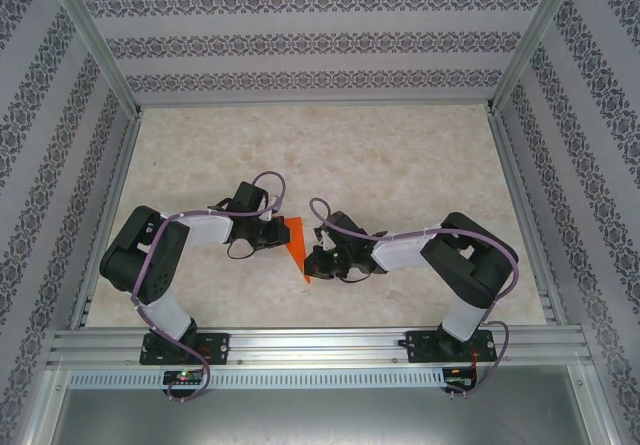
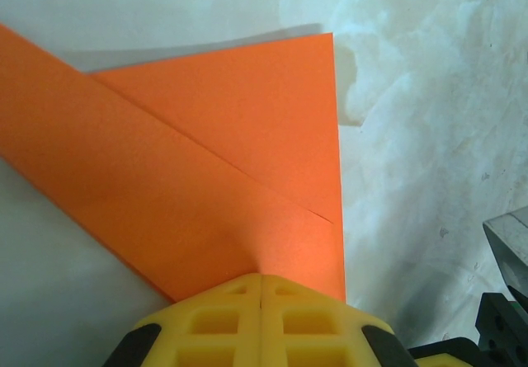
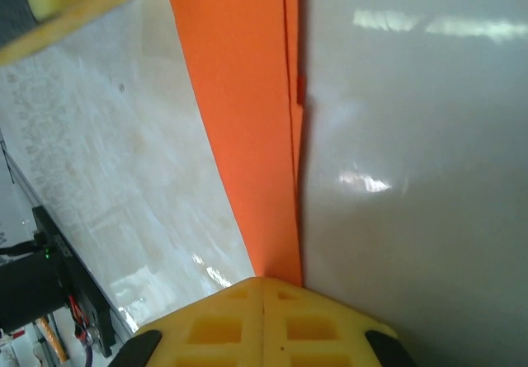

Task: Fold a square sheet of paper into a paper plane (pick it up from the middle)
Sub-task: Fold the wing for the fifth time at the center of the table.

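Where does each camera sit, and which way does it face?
Top external: above and behind, facing down on the marbled table; left arm and right arm show.
Left wrist: on the left arm, facing along the left gripper, shut on the folded bright orange paper sheet.
Right wrist: likewise, right gripper shut on it.
Shared: all show the paper.

Table (image 1: 400,155): pale beige marbled top, glossy, aluminium rail (image 1: 320,343) along near edge. Folded orange square sheet of paper (image 1: 295,250) over near-centre; contact with surface cannot be told.
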Motion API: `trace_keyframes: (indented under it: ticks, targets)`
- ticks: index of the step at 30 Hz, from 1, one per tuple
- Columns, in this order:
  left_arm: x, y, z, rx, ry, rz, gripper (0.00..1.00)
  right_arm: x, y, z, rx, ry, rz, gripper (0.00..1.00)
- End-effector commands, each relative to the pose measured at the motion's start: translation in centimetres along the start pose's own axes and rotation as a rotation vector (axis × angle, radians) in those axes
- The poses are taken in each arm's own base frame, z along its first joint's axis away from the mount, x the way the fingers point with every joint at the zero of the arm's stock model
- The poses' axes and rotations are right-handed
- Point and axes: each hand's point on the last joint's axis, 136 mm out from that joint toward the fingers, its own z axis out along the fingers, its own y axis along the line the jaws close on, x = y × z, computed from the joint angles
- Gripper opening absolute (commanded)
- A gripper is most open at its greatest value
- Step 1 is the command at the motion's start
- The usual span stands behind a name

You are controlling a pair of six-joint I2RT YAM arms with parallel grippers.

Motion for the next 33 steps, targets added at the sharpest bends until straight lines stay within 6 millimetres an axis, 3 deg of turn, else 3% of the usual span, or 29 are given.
trace_keyframes:
  ticks: [1, 4, 11, 16, 20, 25, 29, 33]
  targets:
    - [0.8, 3.8, 0.7, -0.157, 0.004, -0.023, 0.0, 5.1, -3.5, -0.1, 0.12, 0.169, 0.045, 0.03]
    - [0.7, 3.6, 0.8, -0.15, 0.003, -0.023, 0.0, 5.0, -2.9, -0.6, 0.137, 0.166, 0.02, 0.03]
    - [0.9, 3.4, 0.8, -0.144, 0.009, -0.019, 0.0, 0.3, 2.0, -2.7, 0.105, 0.029, -0.055, 0.04]
    - [0.9, 3.3, 0.9, -0.144, 0.013, -0.014, 0.0, -0.9, 3.8, -1.5, 0.061, 0.034, -0.07, 0.04]
    - [0.9, 3.1, 0.9, -0.141, 0.013, -0.015, 0.0, -0.1, 2.5, 0.3, 0.07, 0.079, -0.036, 0.04]
    - [0.9, 3.3, 0.7, -0.153, 0.013, -0.012, 0.0, 2.8, -0.7, 1.6, 0.098, 0.136, 0.016, 0.04]
    - [0.9, 3.5, 0.7, -0.163, 0.006, -0.015, 0.0, 4.7, -2.6, 1.6, 0.107, 0.155, 0.049, 0.05]
    - [0.8, 3.4, 0.6, -0.159, 0.0, -0.018, 0.0, 5.5, -2.8, 0.7, 0.089, 0.14, 0.062, 0.05]
